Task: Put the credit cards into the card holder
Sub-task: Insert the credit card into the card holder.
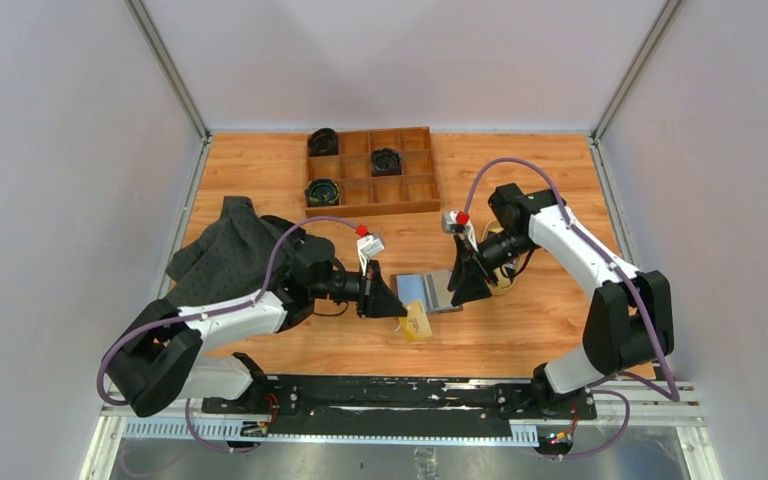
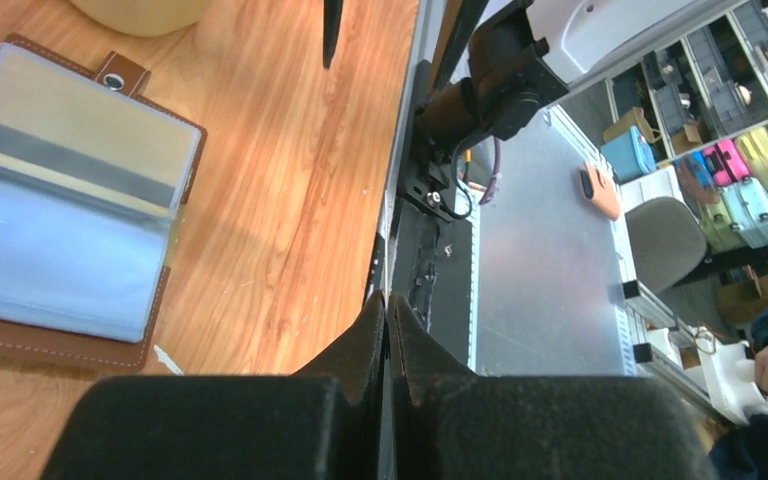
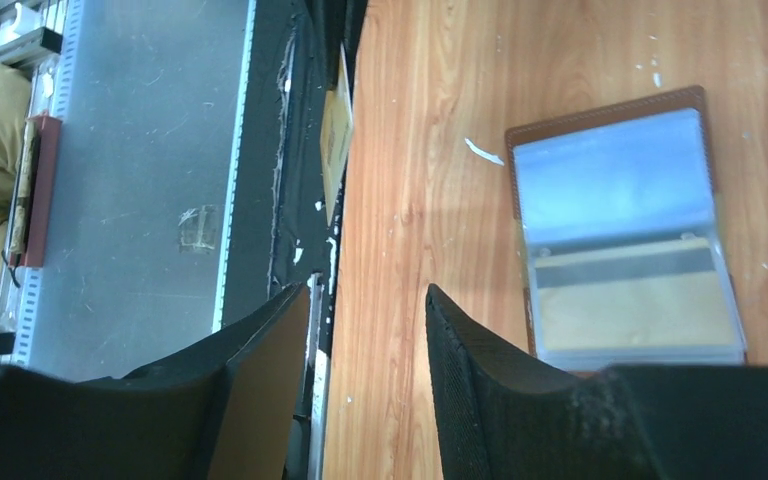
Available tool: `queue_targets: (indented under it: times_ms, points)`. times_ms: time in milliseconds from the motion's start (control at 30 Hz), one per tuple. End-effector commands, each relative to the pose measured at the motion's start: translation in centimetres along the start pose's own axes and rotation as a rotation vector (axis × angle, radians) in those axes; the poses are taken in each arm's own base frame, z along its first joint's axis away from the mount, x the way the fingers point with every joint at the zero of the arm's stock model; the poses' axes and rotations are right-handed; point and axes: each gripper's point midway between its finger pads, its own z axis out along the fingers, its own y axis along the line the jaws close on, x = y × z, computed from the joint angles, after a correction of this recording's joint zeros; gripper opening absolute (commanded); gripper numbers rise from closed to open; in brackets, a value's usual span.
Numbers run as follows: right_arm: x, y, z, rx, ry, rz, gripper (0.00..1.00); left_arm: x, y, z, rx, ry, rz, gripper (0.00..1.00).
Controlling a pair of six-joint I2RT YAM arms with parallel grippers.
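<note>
- Left gripper (image 1: 398, 308): we see its fingers pressed together. The yellow card (image 1: 417, 322) sits at their tips, tilted and off the table (image 1: 520, 330), so we judge it to be pinched by one edge.
- Right gripper (image 3: 365, 290): the jaws stand apart with nothing between them. It hangs over the right end of the card holder (image 1: 425, 290); it does not touch it.
- Card holder: it lies open and flat between the two grippers, clear sleeves upward. One sleeve already contains a gold card with a dark stripe (image 2: 80, 135).
- Yellow card position: just beside the holder's near edge, between the holder and the near edge of the table.
- Risk 1, slip in the pinch: an edge grip on thin, smooth plastic gives little hold. Any push against the sleeve mouth could rotate the card or pull it free.
- Risk 2, holder slides: we see nothing pinning it down. Insertion force may push the holder along the wood instead of seating the card.
- Risk 3, missed mouth: the sleeves are soft and lie flat. A card arriving at the present tilt may ride over the sleeve or buckle it.
- Risk 4, collision: both grippers work close together over one small object.
- Risk 5, lost card: a drop here could land near or past the table's near edge.
</note>
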Motion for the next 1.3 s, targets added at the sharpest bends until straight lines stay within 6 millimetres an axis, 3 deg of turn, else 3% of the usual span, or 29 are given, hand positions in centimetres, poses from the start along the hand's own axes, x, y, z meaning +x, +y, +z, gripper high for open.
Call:
queue_targets:
  times_ms: [0,267,467,700,833,1133,1267]
  points:
    - [0.2,-0.3,-1.0,0.028,-0.03,0.037,0.49,-0.2,0.3,-0.3,-0.039,-0.034,0.02,0.0]
    - [1.6,-3.3,-0.3,0.085,-0.029,0.198,0.41,0.6,3.1,-0.7,-0.162,-0.069,-0.065,0.0]
    - [3.1,-5.2,0.1,0.127,0.01,0.276,0.38,-0.2,5.8,-0.9,-0.275,-0.122,-0.113,0.0]
    - [3.7,-6.3,0.4,0.143,0.022,0.328,0.37,-3.3,8.5,1.1,-0.278,-0.158,-0.175,0.0]
    - [4.2,-7.0,0.7,0.154,0.026,0.382,0.28,-4.0,10.1,1.7,-0.272,-0.194,-0.227,0.0]
    - [6.9,-9.8,1.3,0.23,0.099,0.516,0.15,-2.9,12.5,1.1,-0.311,-0.209,-0.348,0.0]
    - [7.4,-10.2,1.4,0.243,0.112,0.54,0.14,-2.4,13.0,0.9,-0.335,-0.202,-0.373,0.0]
